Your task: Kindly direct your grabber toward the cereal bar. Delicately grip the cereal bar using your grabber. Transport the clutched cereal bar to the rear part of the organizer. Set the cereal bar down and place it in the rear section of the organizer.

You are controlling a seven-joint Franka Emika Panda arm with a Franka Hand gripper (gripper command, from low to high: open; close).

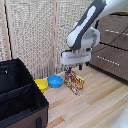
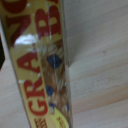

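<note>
The cereal bar (image 1: 75,82) is a flat yellow, red and orange box standing on edge on the wooden table, a little to the exterior view's right of the bowls. My grabber (image 1: 78,65) hangs directly over its top edge, its fingers reaching down to the box. They are open, not closed on it. In the wrist view the cereal bar (image 2: 40,65) fills one side very close and blurred, and no fingers show. The organizer (image 1: 20,95), a large black fabric bin with an inner divider, stands at the exterior view's lower left.
A yellow bowl (image 1: 41,84) and a blue bowl (image 1: 55,81) sit between the organizer and the box. Brown wooden drawers (image 1: 112,50) stand at the exterior view's right, and a wicker screen (image 1: 35,35) is behind.
</note>
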